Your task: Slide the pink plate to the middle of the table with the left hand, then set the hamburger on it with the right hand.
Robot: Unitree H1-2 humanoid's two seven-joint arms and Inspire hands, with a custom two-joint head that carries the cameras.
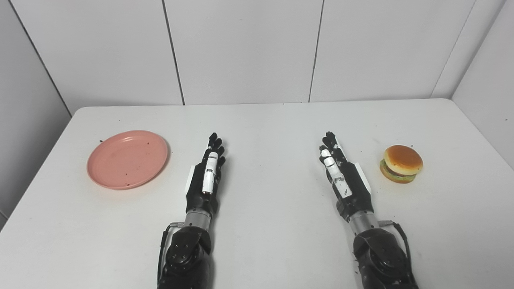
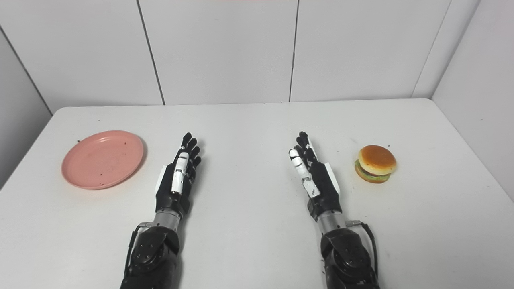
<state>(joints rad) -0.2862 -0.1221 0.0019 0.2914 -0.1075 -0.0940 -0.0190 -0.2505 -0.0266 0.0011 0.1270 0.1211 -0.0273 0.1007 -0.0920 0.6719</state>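
On the white worktop (image 1: 265, 120) neither of the 2 steps has begun: the pink plate (image 1: 127, 159) sits far left, the hamburger (image 1: 401, 163) far right, and the left hand (image 1: 207, 172) and right hand (image 1: 341, 174) lie between them, released and empty.

On the white table (image 2: 257, 120), the left hand (image 2: 176, 176) lies empty with fingers extended right of the pink plate (image 2: 103, 159), the equally empty right hand (image 2: 315, 176) left of the hamburger (image 2: 376, 163).
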